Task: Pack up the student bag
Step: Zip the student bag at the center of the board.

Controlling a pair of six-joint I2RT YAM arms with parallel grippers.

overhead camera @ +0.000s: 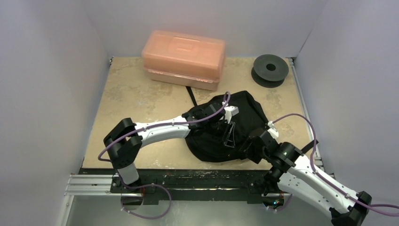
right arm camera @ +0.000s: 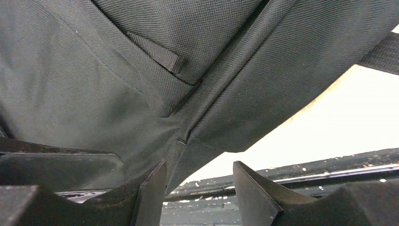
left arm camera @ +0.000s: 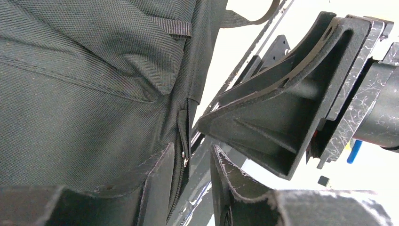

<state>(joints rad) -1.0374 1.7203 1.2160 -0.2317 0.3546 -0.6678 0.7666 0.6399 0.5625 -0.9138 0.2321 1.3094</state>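
The student bag (overhead camera: 244,110), soft black fabric, lies crumpled at the middle of the table with both grippers at its near side. My left gripper (overhead camera: 228,131) reaches over it from the left. In the left wrist view the bag (left arm camera: 84,94) fills the left, and its zip pull (left arm camera: 184,141) hangs just inside the left finger (left arm camera: 155,188); the left gripper (left arm camera: 190,186) has a clear gap between its jaws. My right gripper (overhead camera: 248,144) is at the bag's near right edge. In the right wrist view the right gripper (right arm camera: 200,190) stands open, with a fold of the bag (right arm camera: 117,84) brushing its left finger (right arm camera: 150,193).
A translucent orange-pink plastic box (overhead camera: 183,59) stands at the back of the table (overhead camera: 136,99), and a black round spool (overhead camera: 270,69) lies at the back right. A black strap (overhead camera: 192,96) runs from the bag towards the box. A metal rail (overhead camera: 188,181) borders the near edge.
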